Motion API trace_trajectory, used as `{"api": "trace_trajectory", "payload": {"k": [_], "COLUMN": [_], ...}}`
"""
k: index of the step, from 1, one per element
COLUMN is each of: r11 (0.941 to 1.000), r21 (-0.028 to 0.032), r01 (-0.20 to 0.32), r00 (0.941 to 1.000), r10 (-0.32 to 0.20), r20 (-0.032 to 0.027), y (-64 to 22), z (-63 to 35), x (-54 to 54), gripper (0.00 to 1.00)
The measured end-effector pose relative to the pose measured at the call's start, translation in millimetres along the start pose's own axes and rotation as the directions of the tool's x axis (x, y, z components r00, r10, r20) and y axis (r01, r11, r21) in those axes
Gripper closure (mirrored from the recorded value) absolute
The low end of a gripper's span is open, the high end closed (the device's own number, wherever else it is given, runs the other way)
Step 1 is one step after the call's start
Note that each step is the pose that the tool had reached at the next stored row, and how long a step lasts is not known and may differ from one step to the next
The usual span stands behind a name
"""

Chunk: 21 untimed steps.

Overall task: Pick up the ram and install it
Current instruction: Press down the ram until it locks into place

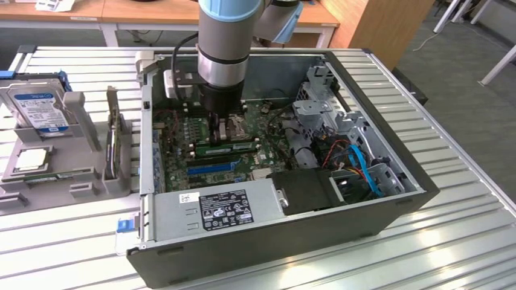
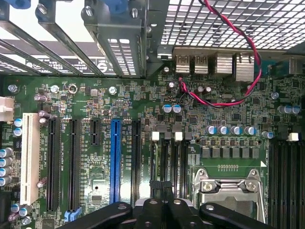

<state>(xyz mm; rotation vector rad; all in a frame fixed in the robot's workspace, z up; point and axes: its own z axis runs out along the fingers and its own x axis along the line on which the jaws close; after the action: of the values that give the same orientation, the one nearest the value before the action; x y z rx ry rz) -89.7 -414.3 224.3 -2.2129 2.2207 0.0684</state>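
The ram (image 1: 227,147), a long green stick with a white label, stands on edge along a memory slot of the motherboard (image 1: 181,130) inside the open computer case (image 1: 403,199). My gripper (image 1: 216,130) reaches straight down from the arm onto the ram's upper edge. In the wrist view the black fingers (image 2: 143,210) are pressed together, and the gripper (image 2: 161,187) sits over the black memory slots (image 2: 178,157), between the blue slot (image 2: 115,162) and the processor socket (image 2: 228,188). The fingers hide part of the ram's top edge.
On the exterior view's left, a grey holder (image 1: 89,187) carries a silver hard drive (image 1: 38,109), a square processor chip (image 1: 31,159) and upright green boards (image 1: 113,139). The power supply (image 1: 222,208) and a drive cage with cables (image 1: 354,163) crowd the case. A red-black wire (image 2: 214,102) crosses the board.
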Motion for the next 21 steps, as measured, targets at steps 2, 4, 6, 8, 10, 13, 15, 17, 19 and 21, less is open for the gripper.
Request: {"api": "trace_trajectory", "payload": {"k": [2, 4, 6, 8, 10, 13, 15, 17, 19, 21], "r11": [1.0000, 1.0000, 1.0000, 1.0000, 1.0000, 1.0000, 1.0000, 1.0000, 1.0000, 1.0000], "r21": [0.0001, -0.0001, -0.0001, 0.0000, 0.0001, 0.0007, 0.0003, 0.0002, 0.0002, 0.0001], "r01": [0.000, 0.000, 0.000, 0.000, 0.000, 0.000, 0.000, 0.000, 0.000, 0.000], "r00": [1.0000, 1.0000, 1.0000, 1.0000, 1.0000, 1.0000, 1.0000, 1.0000, 1.0000, 1.0000], "r10": [0.000, 0.000, 0.000, 0.000, 0.000, 0.000, 0.000, 0.000, 0.000, 0.000], "r20": [0.0004, 0.0001, 0.0001, 0.0004, 0.0006, 0.0014, 0.0007, 0.0006, 0.0006, 0.0005], "y": [0.0, 0.0, 0.0, -0.1, -0.1, -0.1, 0.1, 0.3, 0.5, 0.7], "z": [1.0, 1.5, 1.5, 1.7, 1.6, -2.6, -7.7, -12.9, -18.9, -25.5], "x": [0.1, 0.2, 0.2, 0.1, 0.1, -0.2, -0.2, -0.4, -0.6, -0.8], "gripper": [0.90, 0.90, 0.90, 0.90, 0.90, 0.90, 0.90, 0.90, 0.90, 0.90]}}
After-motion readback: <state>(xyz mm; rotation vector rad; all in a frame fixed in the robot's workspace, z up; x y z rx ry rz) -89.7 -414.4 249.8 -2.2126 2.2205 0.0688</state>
